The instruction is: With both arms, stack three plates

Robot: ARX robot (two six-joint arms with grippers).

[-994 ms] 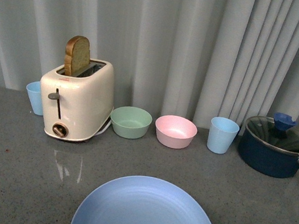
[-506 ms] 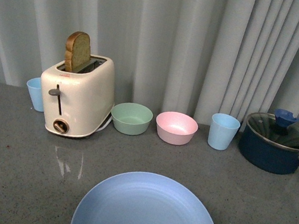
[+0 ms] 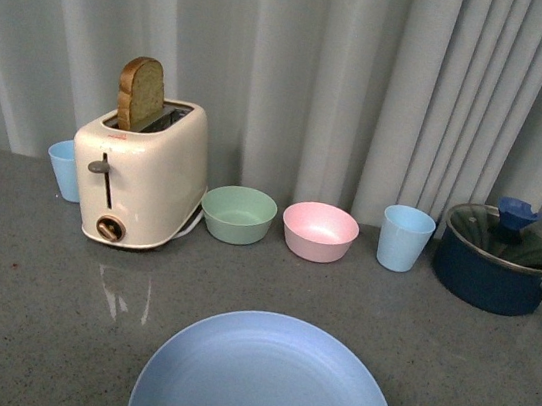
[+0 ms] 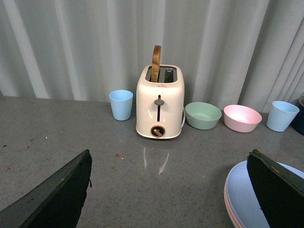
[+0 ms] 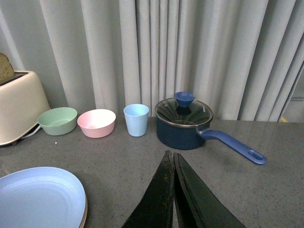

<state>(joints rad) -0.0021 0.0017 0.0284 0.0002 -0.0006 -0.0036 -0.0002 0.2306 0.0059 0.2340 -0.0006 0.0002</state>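
The light blue plate lies on the grey counter at the near middle, on top of a stack. In the left wrist view the blue plate has a thin pink plate edge under it. In the right wrist view the blue plate has a thin pinkish-beige rim below it. My left gripper is open and empty over the bare counter, left of the stack. My right gripper is shut and empty, right of the stack. Neither gripper shows in the front view.
Along the back, before a grey curtain: a blue cup, a cream toaster with a bread slice, a green bowl, a pink bowl, a second blue cup and a dark blue lidded pot.
Compared with one second ago, everything sits slightly higher in the front view. Nothing has moved in the last half second.
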